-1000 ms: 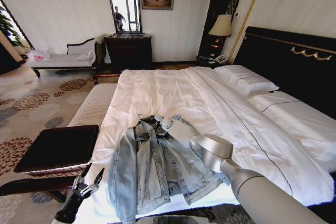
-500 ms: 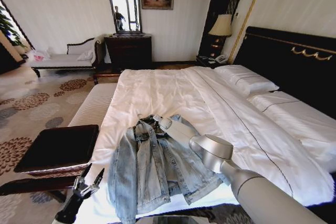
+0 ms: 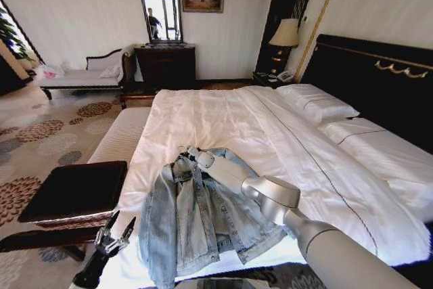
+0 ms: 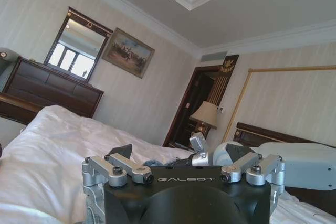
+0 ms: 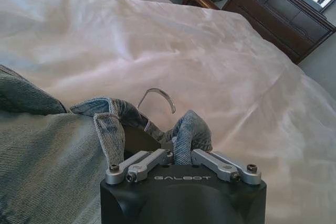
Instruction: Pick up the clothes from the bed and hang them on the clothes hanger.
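The denim jacket (image 3: pixel 199 225) lies flat on the white bed (image 3: pixel 203 120), near the foot end, with its collar pointing up the bed; a thin hook (image 5: pixel 157 97) of the clothes hanger (image 5: pixel 139 135) pokes out at the collar, so the hanger seems to be inside the jacket. The right gripper (image 3: pixel 191 153) is right at the collar, and its jaws are closed on a fold of the collar cloth, just by the hook. To do this step well, I think it should now open and let go of the cloth slowly, so the hanger does not slip out; a jerk could pull the jacket off it. The left gripper (image 3: pixel 115 231) waits low beside the bed, near the dark bench (image 3: pixel 74 191), with its fingers apart and holding nothing.
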Robot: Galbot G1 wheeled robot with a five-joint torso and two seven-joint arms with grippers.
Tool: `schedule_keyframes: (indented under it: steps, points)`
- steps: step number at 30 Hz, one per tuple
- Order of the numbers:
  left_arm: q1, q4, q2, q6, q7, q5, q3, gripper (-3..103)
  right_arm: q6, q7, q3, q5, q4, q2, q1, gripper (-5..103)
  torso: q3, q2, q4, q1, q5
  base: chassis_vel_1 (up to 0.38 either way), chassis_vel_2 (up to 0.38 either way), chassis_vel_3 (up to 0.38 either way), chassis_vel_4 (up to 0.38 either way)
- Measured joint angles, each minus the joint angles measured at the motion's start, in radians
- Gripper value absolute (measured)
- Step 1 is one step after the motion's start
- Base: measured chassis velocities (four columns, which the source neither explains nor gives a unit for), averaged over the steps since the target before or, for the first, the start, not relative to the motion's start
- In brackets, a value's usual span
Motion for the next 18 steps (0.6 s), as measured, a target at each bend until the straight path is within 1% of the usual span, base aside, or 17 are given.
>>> schedule_keyframes:
  steps: [2,3,5,6,8,9,10,11,12,15,17,18]
  points:
    - [0.000,0.000,0.000,0.000,0.000,0.000,0.000,100,0.000,-0.001,-0.002,0.000,0.000,0.000,0.000,3,0.000,0.000,0.0000,0.000,0.0000,0.000,0.000,0.000,0.000]
    - [0.001,0.000,-0.001,0.000,0.000,0.001,0.000,100,-0.003,-0.005,-0.008,0.000,-0.001,0.000,0.001,0,0.000,0.000,0.0001,0.000,0.0001,0.000,0.000,0.000,0.000]
    - [0.001,0.000,-0.001,0.000,0.001,0.001,-0.002,100,-0.005,-0.011,-0.011,-0.001,-0.006,0.000,0.002,0,0.000,0.000,0.0002,0.000,0.0001,0.000,0.000,0.000,0.000]
    - [0.002,0.000,-0.001,0.000,0.003,0.001,-0.003,100,-0.003,-0.013,-0.012,-0.003,-0.009,0.000,0.003,9,0.000,0.000,0.0002,0.000,0.0000,0.000,0.000,0.000,0.000]
    - [0.002,0.000,-0.001,0.000,0.003,0.001,-0.003,100,-0.003,-0.013,-0.012,-0.003,-0.009,0.000,0.003,9,0.000,0.000,0.0002,0.000,0.0000,0.000,0.000,0.000,0.000]
    - [0.003,0.000,0.000,0.000,0.005,0.002,-0.004,100,-0.001,-0.015,-0.013,-0.007,-0.014,0.000,0.002,14,0.000,0.000,0.0003,0.000,0.0001,0.000,0.000,0.000,0.000]
    - [0.003,0.001,0.001,0.000,0.006,0.002,-0.004,100,0.011,-0.029,-0.005,-0.005,-0.014,0.000,-0.002,30,0.000,0.000,0.0001,0.000,0.0001,0.000,0.000,0.000,0.000]
    - [0.003,0.001,0.002,0.000,0.006,0.002,-0.004,100,0.020,-0.030,-0.003,-0.003,-0.014,0.000,-0.005,36,0.000,0.000,0.0000,0.000,0.0001,0.000,0.000,0.000,0.000]
    - [0.003,0.001,0.002,0.000,0.006,0.002,-0.004,100,0.020,-0.030,-0.003,-0.003,-0.014,0.000,-0.005,36,0.000,0.000,0.0000,0.000,0.0001,0.000,0.000,0.000,0.000]
    - [0.002,0.001,0.001,0.000,0.007,0.002,-0.004,100,0.025,-0.031,-0.002,0.000,-0.013,0.000,-0.007,52,0.000,0.000,0.0002,0.000,0.0001,0.000,0.000,0.000,0.000]
    - [0.002,0.002,0.001,0.000,0.007,0.002,-0.004,100,0.025,-0.031,-0.003,0.000,-0.012,0.000,-0.007,52,0.000,0.000,0.0001,0.000,0.0001,0.000,0.000,0.000,0.000]
    - [0.002,0.003,0.001,0.000,0.007,0.002,-0.004,100,0.024,-0.031,-0.005,0.000,-0.012,0.000,-0.007,57,0.000,0.000,0.0002,0.000,0.0001,0.000,0.000,0.000,0.000]
